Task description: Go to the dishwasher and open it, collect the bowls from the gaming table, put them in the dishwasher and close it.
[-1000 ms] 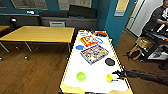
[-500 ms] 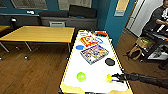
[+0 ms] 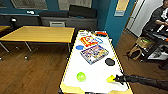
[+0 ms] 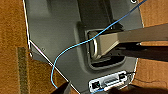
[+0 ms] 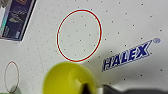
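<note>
Right wrist view, glossy lime-yellow bowl, upright

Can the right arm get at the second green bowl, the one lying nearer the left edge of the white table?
Probably yes: the right gripper is at the yellow-green bowl, and bare tabletop separates it from the other green bowl.

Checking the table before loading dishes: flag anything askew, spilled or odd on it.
Nothing spilled or damaged. The board game boxes lie at skewed angles on the gaming table. One bowl sits mid-table; another bowl is near its edge, at the right gripper.
</note>
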You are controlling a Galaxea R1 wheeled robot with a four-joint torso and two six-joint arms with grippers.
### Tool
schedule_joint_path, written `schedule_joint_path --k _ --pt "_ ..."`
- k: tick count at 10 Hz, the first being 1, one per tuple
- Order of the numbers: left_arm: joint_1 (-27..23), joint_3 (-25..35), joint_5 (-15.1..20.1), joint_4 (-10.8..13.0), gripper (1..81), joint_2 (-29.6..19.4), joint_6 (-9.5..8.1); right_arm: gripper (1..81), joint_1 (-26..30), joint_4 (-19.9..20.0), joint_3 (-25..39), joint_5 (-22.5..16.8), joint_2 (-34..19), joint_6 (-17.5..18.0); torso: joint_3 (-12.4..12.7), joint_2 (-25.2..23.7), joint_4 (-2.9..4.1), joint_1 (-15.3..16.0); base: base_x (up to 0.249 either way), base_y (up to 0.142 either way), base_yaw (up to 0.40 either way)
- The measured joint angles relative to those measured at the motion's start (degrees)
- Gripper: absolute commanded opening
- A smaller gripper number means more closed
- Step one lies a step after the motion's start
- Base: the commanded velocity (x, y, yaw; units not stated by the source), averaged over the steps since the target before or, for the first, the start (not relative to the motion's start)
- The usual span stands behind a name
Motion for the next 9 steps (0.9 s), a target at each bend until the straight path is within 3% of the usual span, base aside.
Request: schedule_joint_path --k 5,9 --pt "0.2 0.0 0.3 0.0 81.1 -0.2 0.00 1.0 -2.2 0.2 2.6 4.1 -2.1 -0.5 0.0 0.0 0.00 0.0 0.000 0.000 0.000" --pt "0.1 0.0 0.4 0.0 81.1 0.0 0.00 1.0 -0.2 0.2 12.0 3.9 -9.3 0.0 0.0 0.0 0.00 0.0 0.000 0.000 0.000"
